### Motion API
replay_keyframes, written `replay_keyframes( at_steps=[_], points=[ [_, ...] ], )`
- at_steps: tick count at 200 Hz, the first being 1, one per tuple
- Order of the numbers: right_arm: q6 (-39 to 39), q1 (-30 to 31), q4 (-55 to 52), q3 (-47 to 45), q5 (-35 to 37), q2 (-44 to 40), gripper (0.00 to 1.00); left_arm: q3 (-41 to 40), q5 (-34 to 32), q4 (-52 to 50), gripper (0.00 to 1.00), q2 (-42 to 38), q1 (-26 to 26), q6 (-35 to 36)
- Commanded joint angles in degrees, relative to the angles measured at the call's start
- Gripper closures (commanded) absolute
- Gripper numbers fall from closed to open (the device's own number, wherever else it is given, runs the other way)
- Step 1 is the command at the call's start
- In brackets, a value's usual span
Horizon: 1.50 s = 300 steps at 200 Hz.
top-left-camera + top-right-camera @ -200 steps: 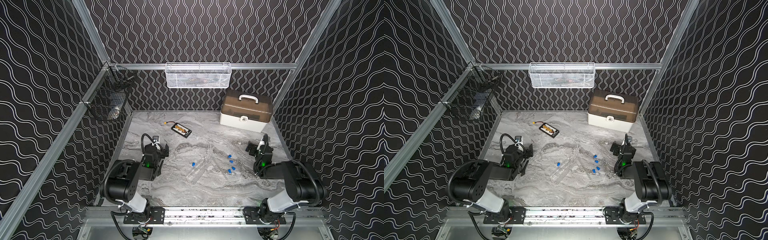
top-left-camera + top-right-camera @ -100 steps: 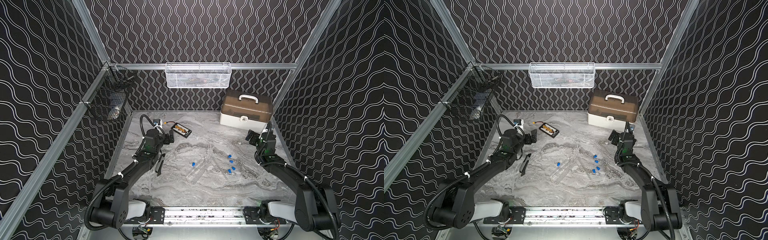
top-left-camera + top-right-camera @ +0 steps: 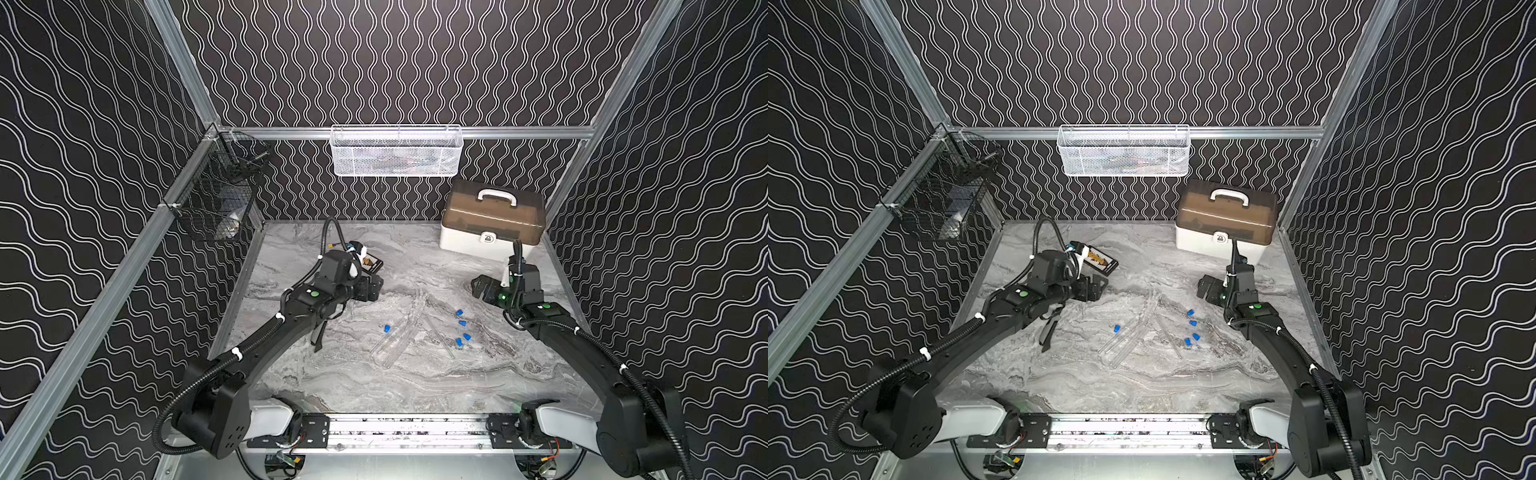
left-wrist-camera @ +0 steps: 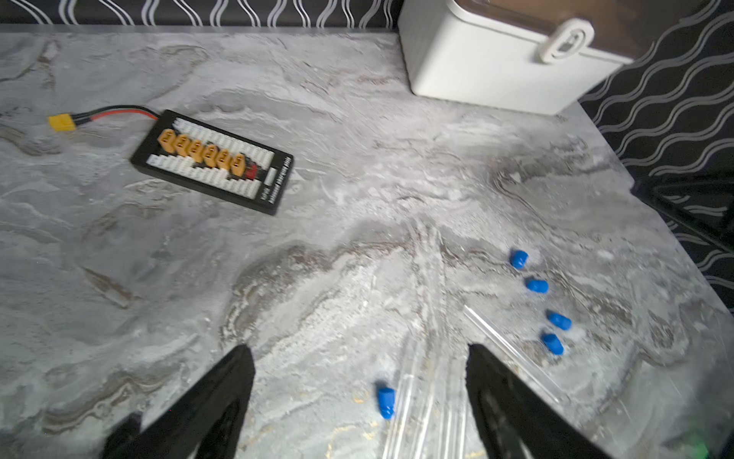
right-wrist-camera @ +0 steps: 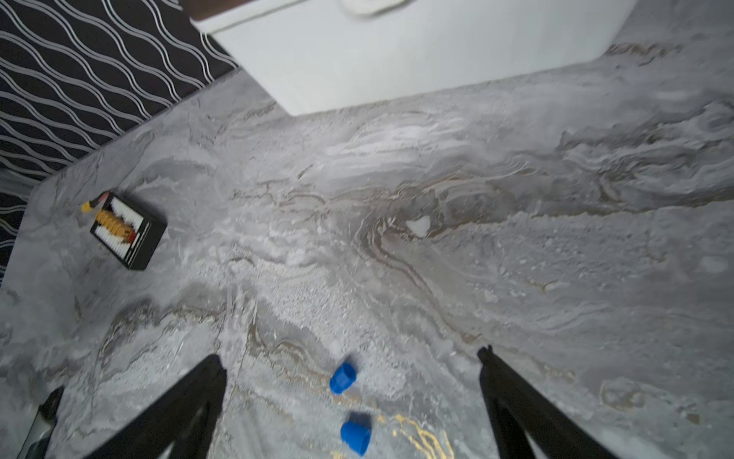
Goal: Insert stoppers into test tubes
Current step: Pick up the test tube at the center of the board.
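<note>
Several blue stoppers lie on the grey marble table: one alone point(image 3: 387, 328) point(image 3: 1117, 329) left of the test tubes, and a cluster point(image 3: 462, 328) point(image 3: 1192, 328) to their right. The clear test tubes point(image 3: 392, 341) point(image 3: 1125, 338) lie flat mid-table and are faint against the marble. My left gripper point(image 3: 370, 286) point(image 4: 357, 347) hovers open behind the lone stopper point(image 4: 385, 397) and the tubes point(image 4: 429, 397), holding nothing. My right gripper point(image 3: 482, 286) point(image 5: 350, 355) is open and empty behind the cluster, with two stoppers point(image 5: 342, 377) showing in its wrist view.
A black-and-yellow battery board point(image 4: 212, 161) point(image 3: 1098, 261) lies at the back left, partly hidden by the left wrist in both top views. A white box with a brown lid point(image 3: 492, 220) stands at the back right. A white mesh basket point(image 3: 397, 151) and a black wire basket point(image 3: 220, 199) hang on the walls.
Both arms have risen and moved further in over the table towards the middle. The left jaws have narrowed a little. The stoppers and tubes have not moved.
</note>
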Motion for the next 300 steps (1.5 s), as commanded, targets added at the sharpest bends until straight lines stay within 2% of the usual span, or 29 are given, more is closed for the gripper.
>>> replay_keyframes(
  at_steps=[1, 44, 74, 98, 123, 175, 219, 300],
  points=[
    [2.1, 0.5, -4.0, -0.3, -1.9, -1.1, 0.01, 2.6, -2.7, -12.2, 0.17, 0.5, -3.3, 0.0],
    [3.5, 0.5, -5.4, -1.9, -0.6, -4.6, 0.01, 5.9, -6.1, -24.5, 0.25, 3.8, -14.4, -0.1],
    [4.1, 0.5, -5.9, -2.3, 2.4, -5.8, 0.01, 9.7, -9.9, -31.3, 0.34, 7.8, -21.5, -0.3],
    [4.7, 0.5, -6.2, -2.3, 4.2, -6.2, 0.01, 11.2, -9.6, -32.5, 0.44, 9.7, -25.1, -1.1],
    [5.8, 0.5, -6.9, -2.3, 6.0, -6.8, 0.01, 10.7, -8.3, -30.9, 0.5, 12.6, -28.4, -1.9],
    [7.4, 0.5, -4.8, -5.1, 10.9, -13.6, 0.01, 9.4, -6.9, -26.3, 0.58, 17.5, -29.7, -2.4],
    [7.9, 0.5, -6.8, -4.3, 10.8, -12.3, 0.0, 9.7, -6.7, -23.6, 0.6, 21.4, -30.1, -2.3],
    [8.0, 0.4, -6.2, -5.0, 11.0, -12.6, 0.01, 9.4, -10.8, -21.3, 0.67, 25.2, -30.1, -2.8]
  ],
)
